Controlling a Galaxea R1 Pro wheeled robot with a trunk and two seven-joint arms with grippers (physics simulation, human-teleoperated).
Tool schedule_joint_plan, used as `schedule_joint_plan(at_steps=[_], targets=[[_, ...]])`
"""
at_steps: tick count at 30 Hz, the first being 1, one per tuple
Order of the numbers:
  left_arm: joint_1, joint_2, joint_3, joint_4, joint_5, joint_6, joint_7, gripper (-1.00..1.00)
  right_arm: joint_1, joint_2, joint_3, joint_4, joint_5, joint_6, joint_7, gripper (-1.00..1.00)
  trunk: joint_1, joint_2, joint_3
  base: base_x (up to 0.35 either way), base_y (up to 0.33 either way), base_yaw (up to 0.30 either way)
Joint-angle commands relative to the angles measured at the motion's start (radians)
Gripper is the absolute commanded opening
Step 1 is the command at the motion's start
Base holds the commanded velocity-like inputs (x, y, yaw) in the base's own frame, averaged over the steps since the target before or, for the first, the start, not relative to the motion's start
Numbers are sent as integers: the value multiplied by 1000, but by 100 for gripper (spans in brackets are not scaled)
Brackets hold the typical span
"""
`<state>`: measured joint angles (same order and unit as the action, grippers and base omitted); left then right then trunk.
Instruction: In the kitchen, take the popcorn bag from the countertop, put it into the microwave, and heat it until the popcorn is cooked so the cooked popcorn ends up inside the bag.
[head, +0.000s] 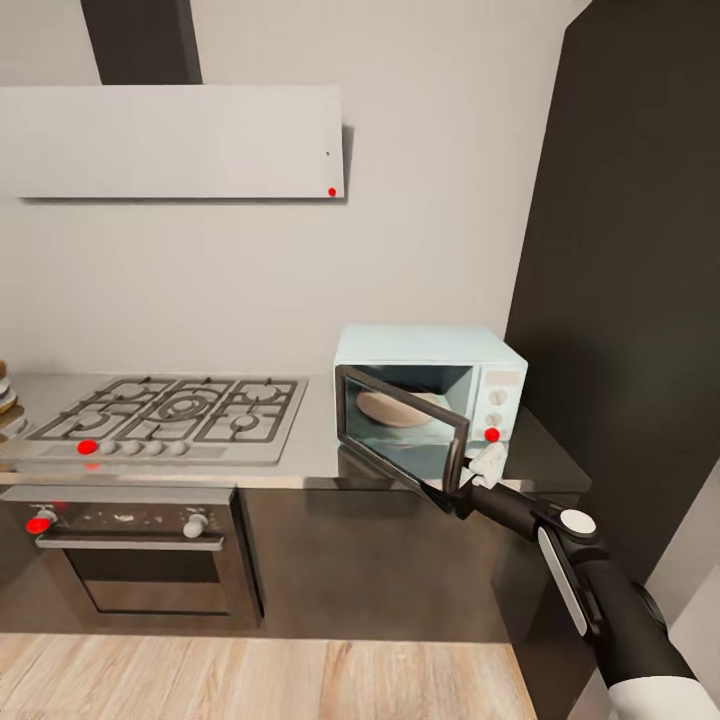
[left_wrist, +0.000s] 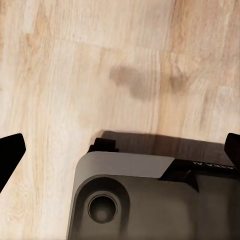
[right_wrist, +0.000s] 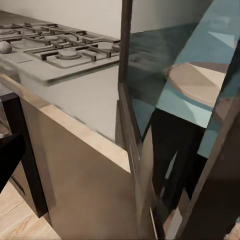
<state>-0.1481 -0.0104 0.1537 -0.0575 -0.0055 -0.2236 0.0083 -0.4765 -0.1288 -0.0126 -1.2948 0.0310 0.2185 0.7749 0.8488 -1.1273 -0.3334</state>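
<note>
The pale mint-blue microwave stands on the grey countertop, right of the hob. Its dark glass door is swung partly outward, and a round tan turntable shows inside the cavity. My right gripper is at the door's free edge by the dark handle bar. In the right wrist view the door glass sits very close, and one black finger stands far out to the side, so the gripper is open. My left gripper hangs open over the floor. The popcorn bag is by my right gripper, in front of the microwave.
A five-burner gas hob lies left of the microwave, with the dark built-in oven under it and a flat grey range hood above. A tall dark cabinet rises close on the right. Light wood floor lies below.
</note>
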Motion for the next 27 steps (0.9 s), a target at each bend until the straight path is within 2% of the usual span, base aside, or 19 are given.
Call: schedule_joint_plan(at_steps=[1,11,27], targets=[[-1,0,4,1,-1,-3,1,100,-1,0,-1,-1,2,7,6,100,0,-1,-1,-77,0,0],[-1,0,4,1,-1,-3,1,100,-1,1,3,-3,3,6,5,100,0,-1,-1,-184,109,0],[-1,0,4,1,-1,-3,1,100,-1,0,3,-3,3,6,6,100,0,-1,-1,-65,67,0]])
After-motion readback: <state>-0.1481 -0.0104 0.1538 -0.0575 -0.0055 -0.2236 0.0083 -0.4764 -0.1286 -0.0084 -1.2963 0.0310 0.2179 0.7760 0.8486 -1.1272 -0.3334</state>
